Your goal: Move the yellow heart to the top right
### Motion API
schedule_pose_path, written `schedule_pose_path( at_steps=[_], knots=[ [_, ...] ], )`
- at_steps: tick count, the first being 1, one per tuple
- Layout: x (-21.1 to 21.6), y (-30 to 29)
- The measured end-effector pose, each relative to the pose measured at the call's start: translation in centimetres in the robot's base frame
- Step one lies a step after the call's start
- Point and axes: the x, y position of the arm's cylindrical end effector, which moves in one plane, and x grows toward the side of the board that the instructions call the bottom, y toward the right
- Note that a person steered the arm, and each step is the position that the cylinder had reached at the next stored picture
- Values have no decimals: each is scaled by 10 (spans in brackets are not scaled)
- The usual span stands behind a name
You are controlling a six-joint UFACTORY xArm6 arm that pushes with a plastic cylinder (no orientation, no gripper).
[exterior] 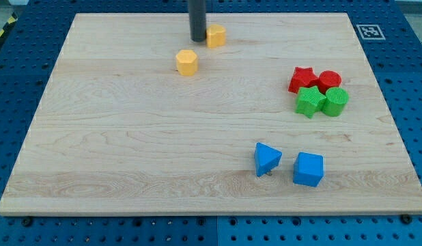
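A yellow block [216,35], which looks like the heart, lies near the board's top edge, about at the middle. My tip [197,39] stands right against its left side, touching or nearly touching it. A second yellow block [187,62], roughly hexagonal, lies just below and to the left of the tip, apart from it.
On the wooden board [129,150], a red star [303,79], a red cylinder [329,80], a green star [310,101] and a green cylinder [336,101] cluster at the right. A blue triangle [267,158] and a blue cube [308,169] lie at the bottom right. A black-and-white marker [367,31] sits in the top right corner.
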Motion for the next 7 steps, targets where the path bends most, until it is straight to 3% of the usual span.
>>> schedule_pose_path(
  at_steps=[2,4,7],
  knots=[
    [26,28],
    [-13,17],
    [-19,80]
  ],
)
